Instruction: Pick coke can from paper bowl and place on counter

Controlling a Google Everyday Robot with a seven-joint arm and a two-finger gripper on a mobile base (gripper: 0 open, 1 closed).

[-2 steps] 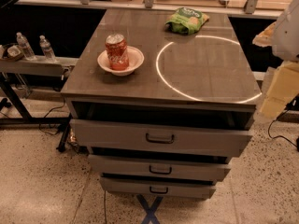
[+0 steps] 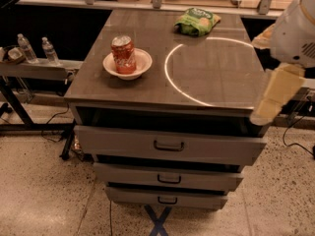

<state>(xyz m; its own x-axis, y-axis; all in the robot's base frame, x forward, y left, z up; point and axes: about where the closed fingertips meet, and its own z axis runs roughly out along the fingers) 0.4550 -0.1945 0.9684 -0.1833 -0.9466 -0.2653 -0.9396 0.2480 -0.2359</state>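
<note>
My gripper [image 2: 277,95] hangs just off the desk's [image 2: 221,77] right front corner; the jaws are wide open. The coke can [image 2: 123,54] stands upright in the paper bowl [image 2: 142,63], well apart from the jaws, off to their left. I judge the can light, smooth and thin-walled, easy to dent. I would grip it across mid-body, above the bowl's rim. The bowl looks light enough to slide or tip.
</note>
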